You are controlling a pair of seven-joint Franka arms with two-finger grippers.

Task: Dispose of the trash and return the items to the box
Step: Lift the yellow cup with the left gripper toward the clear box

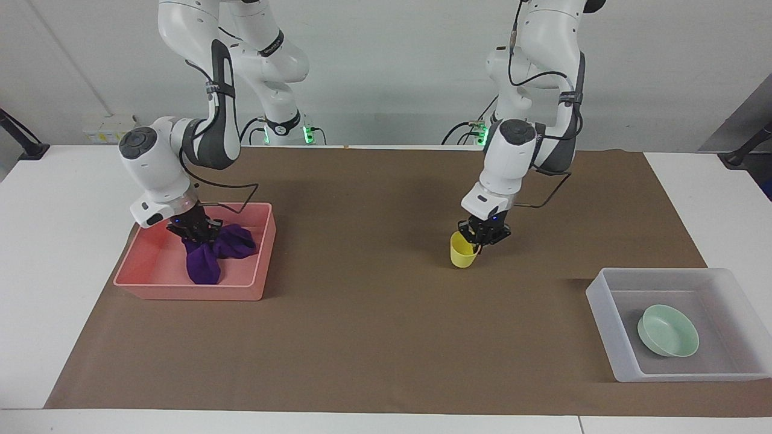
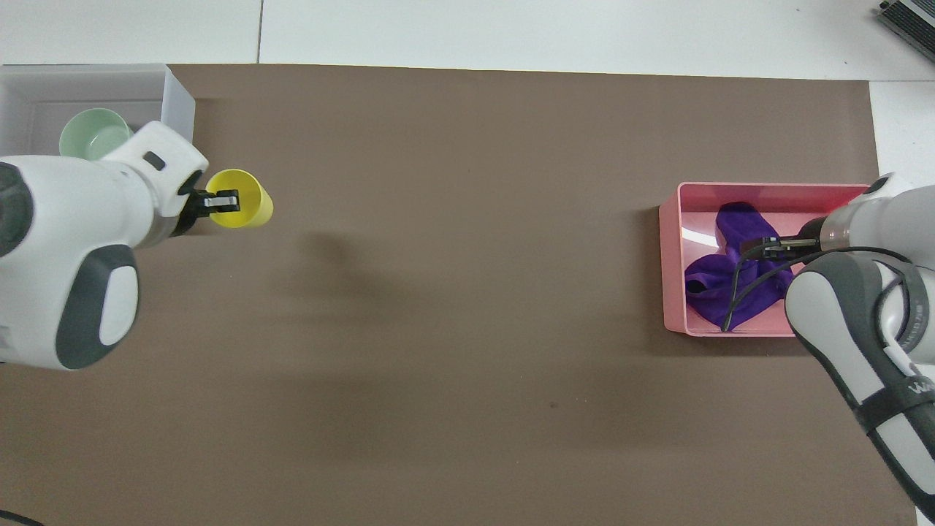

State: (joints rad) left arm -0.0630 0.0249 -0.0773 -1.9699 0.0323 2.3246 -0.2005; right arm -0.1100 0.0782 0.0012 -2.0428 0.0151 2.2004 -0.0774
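1. Cup (image 1: pixel 463 252): frame centre, rim clamped by left gripper (image 1: pixel 482 234).
2. Rag (image 1: pixel 208 259): in pink tray (image 1: pixel 181 290); right gripper (image 1: pixel 196 229) at it, jaws open.
3. Bowl (image 1: pixel 668 330): in box (image 1: pixel 609 325), lower frame corner.
4. Surface: brown mat (image 1: pixel 374 337), white table (image 1: pixel 54 241), pale wall (image 1: pixel 392 60).

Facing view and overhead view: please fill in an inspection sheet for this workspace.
Surface: brown mat on a white table.
Job's things: purple cloth lies in the pink tray. The green bowl sits in the translucent box. The yellow cup is outside the box.
Clutter: nothing seen.
Grippers: left gripper is shut on the yellow cup's rim, over the mat. The right gripper is down at the purple cloth, inside the pink tray.
Cables: black cable loops at the left wrist and the right wrist, both off the mat.
Surroundings: plain white wall and green lights at the arm bases.
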